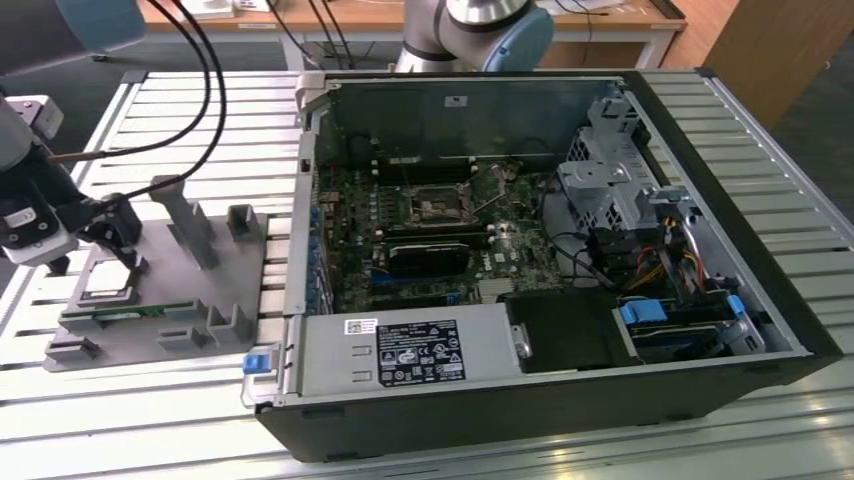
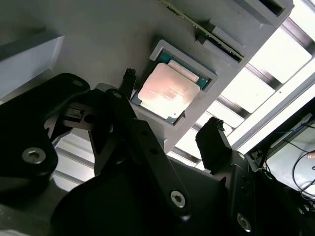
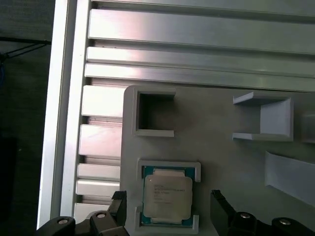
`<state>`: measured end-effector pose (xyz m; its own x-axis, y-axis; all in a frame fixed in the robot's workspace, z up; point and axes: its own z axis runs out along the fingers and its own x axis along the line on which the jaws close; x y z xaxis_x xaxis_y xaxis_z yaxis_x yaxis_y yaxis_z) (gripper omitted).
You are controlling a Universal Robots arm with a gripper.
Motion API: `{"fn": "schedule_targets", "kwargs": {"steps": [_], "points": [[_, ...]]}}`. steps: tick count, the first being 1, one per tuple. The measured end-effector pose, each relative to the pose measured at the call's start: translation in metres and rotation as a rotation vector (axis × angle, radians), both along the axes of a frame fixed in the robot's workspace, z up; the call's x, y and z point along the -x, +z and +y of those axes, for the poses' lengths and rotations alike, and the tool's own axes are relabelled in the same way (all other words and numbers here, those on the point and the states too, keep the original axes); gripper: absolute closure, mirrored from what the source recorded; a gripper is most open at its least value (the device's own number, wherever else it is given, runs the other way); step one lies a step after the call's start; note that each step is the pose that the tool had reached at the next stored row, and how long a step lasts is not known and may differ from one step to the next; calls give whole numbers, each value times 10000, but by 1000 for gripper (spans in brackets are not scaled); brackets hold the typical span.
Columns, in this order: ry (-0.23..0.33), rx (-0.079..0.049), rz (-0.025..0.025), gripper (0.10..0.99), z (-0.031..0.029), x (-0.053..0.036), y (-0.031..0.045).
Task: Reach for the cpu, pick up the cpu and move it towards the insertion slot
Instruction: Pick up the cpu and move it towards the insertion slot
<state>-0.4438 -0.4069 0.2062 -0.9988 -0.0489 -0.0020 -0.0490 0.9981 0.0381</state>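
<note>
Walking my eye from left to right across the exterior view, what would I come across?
The open gripper poised over the cpu on the grey holder plate → the insertion slot inside the computer → the silver drive cage.

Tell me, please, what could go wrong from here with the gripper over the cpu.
1. The open gripper straddles the cpu, which sits in a raised grey pocket; the fingers may catch the pocket's rim rather than the chip's edges.
2. The chip looks thin and flat, so a shallow grip might tilt or drop it.
3. The insertion slot lies inside the computer case near loose cables, which the arm might snag.
</note>
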Motion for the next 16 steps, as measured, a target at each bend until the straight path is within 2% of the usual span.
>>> {"fn": "schedule_targets", "kwargs": {"steps": [10,16], "points": [[-19,0,0,318,0,0,-122],[-104,0,-1,318,0,0,-157]]}}
